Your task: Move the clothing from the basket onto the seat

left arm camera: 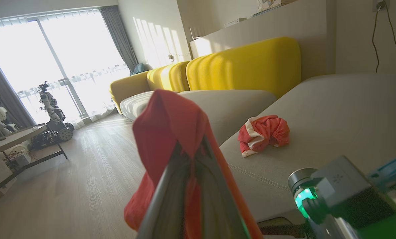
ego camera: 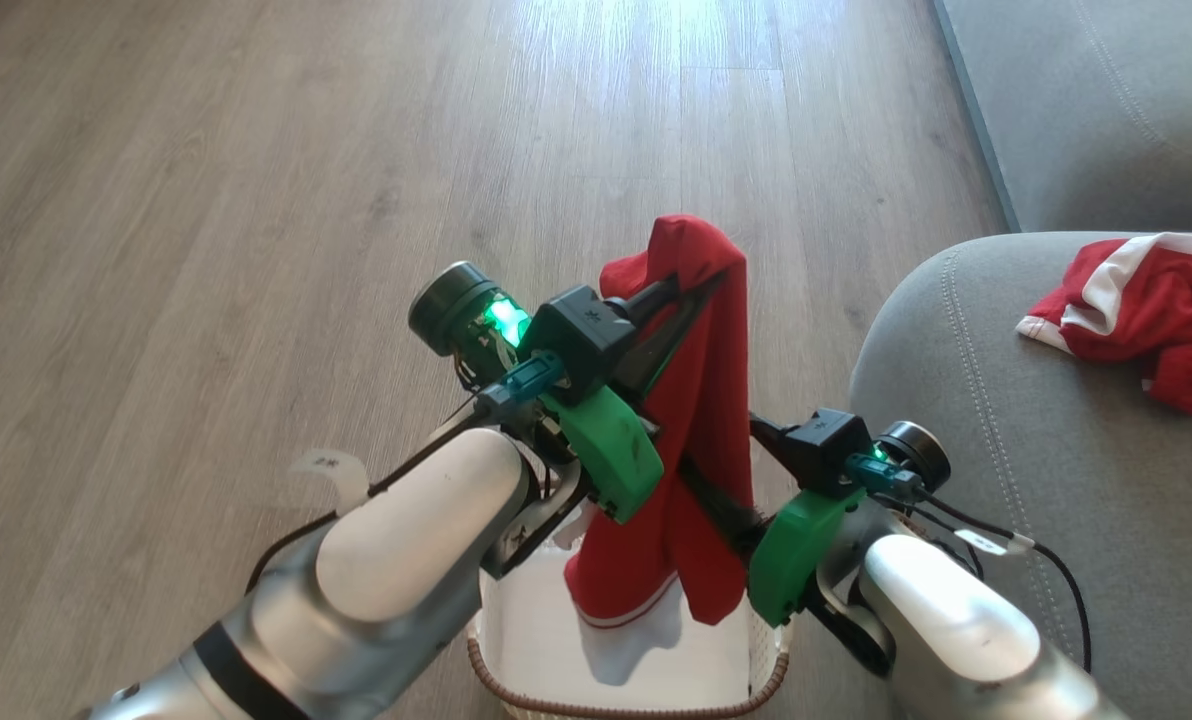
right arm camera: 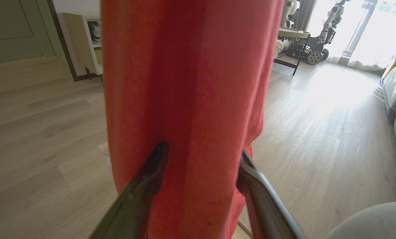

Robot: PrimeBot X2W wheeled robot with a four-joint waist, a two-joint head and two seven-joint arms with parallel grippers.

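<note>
My left gripper (ego camera: 694,288) is shut on a red piece of clothing (ego camera: 701,400) and holds it up by its top over the basket (ego camera: 516,625). The cloth hangs down, and its white-trimmed lower end rests inside the basket. In the left wrist view the fabric (left arm camera: 171,122) drapes over the closed fingertips. My right gripper (ego camera: 721,480) is open, lower down, with one finger on each side of the hanging cloth (right arm camera: 191,66). A second red and white garment (ego camera: 1146,320) lies crumpled on the grey seat (ego camera: 956,400), to the right of the basket.
Wooden floor (ego camera: 256,200) stretches ahead and to the left. Yellow backrests (left arm camera: 244,63) stand behind the seat (left arm camera: 334,116). A low table (left arm camera: 15,136) and other robots (left arm camera: 51,109) are near the bright window. A pale cabinet (right arm camera: 81,43) stands by the wall.
</note>
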